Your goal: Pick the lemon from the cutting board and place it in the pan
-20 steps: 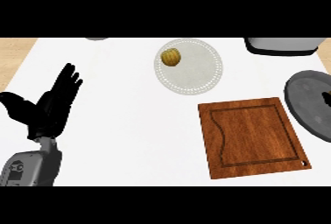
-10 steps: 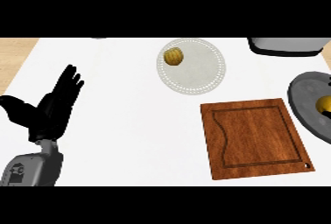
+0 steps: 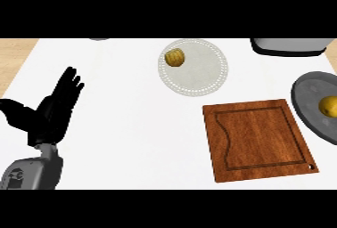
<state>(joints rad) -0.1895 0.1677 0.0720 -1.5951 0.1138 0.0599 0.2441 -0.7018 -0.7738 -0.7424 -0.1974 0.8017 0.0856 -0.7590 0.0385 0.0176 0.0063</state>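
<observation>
Bright, even, shadowless light over the white counter (image 3: 132, 124); no glare, no blur.

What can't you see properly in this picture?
- Right hand: not in the head view at all.
- Pan: its right part is cut off by the view's right edge.
- Lemon: partly cut off by the same edge.
- Grey object at the top: only its lower part shows.
- Left hand rests open, partly cut off by the view's left edge.
</observation>
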